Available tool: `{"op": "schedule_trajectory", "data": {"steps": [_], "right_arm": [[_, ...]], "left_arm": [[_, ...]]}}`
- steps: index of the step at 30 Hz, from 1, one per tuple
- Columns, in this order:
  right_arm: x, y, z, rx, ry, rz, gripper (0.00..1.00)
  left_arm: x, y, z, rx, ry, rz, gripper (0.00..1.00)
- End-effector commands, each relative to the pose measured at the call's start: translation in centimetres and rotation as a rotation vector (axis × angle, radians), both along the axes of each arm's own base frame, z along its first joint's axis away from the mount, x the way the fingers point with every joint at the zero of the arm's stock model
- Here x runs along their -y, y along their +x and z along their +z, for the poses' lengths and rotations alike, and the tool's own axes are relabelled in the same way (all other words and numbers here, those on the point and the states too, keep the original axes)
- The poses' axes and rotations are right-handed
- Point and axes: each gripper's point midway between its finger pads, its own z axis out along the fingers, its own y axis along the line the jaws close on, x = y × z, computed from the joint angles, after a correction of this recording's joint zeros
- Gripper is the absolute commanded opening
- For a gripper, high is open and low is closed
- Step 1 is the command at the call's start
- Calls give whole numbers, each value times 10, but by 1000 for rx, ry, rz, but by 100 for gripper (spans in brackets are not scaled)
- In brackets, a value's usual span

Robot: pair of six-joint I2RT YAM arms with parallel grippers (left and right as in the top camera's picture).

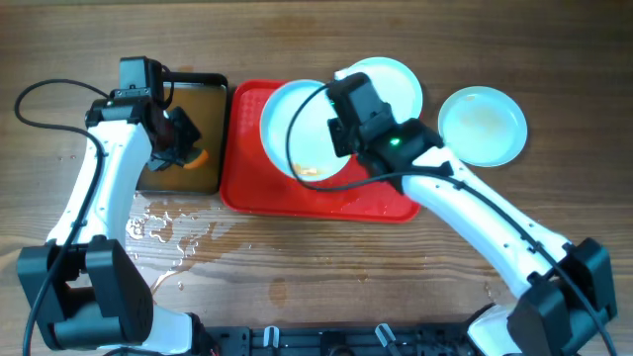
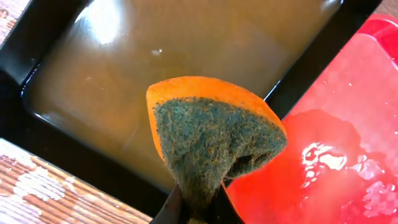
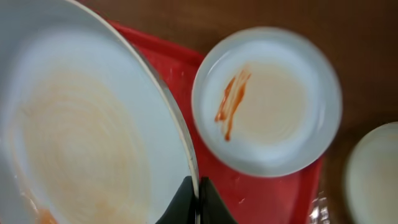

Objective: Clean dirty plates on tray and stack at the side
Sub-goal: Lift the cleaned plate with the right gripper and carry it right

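The blurred right wrist view cuts off the nearest plate [image 3: 81,124] at its left and top edges and another plate [image 3: 373,174] at the right edge; overhead, the right arm [image 1: 465,198] hides part of the rear plate [image 1: 396,84]; the left gripper covers most of the sponge.

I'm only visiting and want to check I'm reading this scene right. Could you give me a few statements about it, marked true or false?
1. The left tool pinches an orange sponge with a dark scrubbing face. True.
2. The black pan is dry. False: it holds brownish water.
3. The right tool clamps a plate by its rim. True.
4. All three plates rest on the red tray. False: a third plate sits on the wooden table beside it.
5. The plate at the tray's corner is spotless. False: it bears an orange-red streak.
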Motion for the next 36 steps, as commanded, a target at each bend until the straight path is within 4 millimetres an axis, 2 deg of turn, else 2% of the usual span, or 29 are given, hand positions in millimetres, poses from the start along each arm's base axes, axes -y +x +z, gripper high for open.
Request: {"op": "schedule_trajectory", "data": {"steps": [1,4,11,16,21,26,32,34,36], "right_arm": [[14,9,57,227,-246,-38,4],[15,4,75,313,-410,-36,4],[12,-4,107,429,-642,-26,4],[11,-5,127,489,-722,-52,4],[10,-2,136,517,-737,-65,4],[10,-2,135,520,-718,-76,4],[5,-2,129,520,-633,-88,4],[-2,-3,116,490,-540,-67,4],[-19,-6,87,388,-372,11,4]], "left_arm": [[-5,1,1,-4,19,-7,4],[-5,1,1,-6,19,-7,4],[-5,0,0,-8,19,-7,4],[-5,-3,-2,-21,18,-7,4],[-5,-9,-10,-40,16,-8,4],[-5,-10,-18,-38,16,-8,4],[-5,-10,-19,-35,16,-8,4],[-5,-9,-19,-35,16,-8,4],[-5,-10,-19,-35,16,-8,4]]}}
